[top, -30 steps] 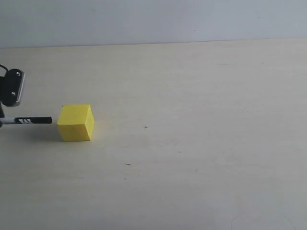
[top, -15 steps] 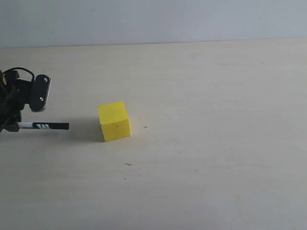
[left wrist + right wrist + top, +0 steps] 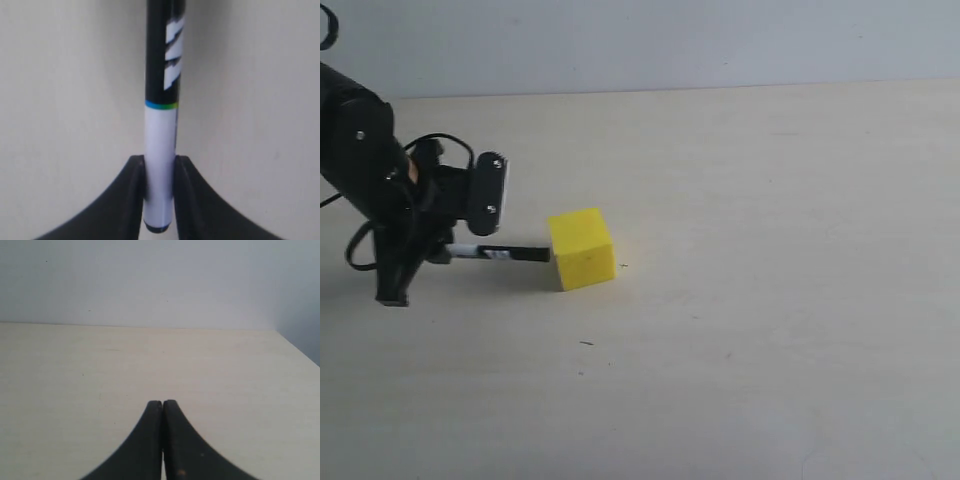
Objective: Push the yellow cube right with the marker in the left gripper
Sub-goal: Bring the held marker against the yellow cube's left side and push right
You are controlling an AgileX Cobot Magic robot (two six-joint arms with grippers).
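The yellow cube sits on the pale table left of centre in the exterior view. The marker lies level just above the table, its black tip touching the cube's left face. My left gripper is shut on the marker's white barrel, with the black lettered half sticking out past the fingers. The cube does not show in the left wrist view. My right gripper is shut with nothing in it and is out of the exterior view.
The pale table stretches right of the cube, with a few tiny dark specks. A grey wall runs behind its far edge. Black cables loop beside the left arm.
The left arm has moved right with the marker, whose tip now meets the cube. The cube has slid right and turned a little over the second.
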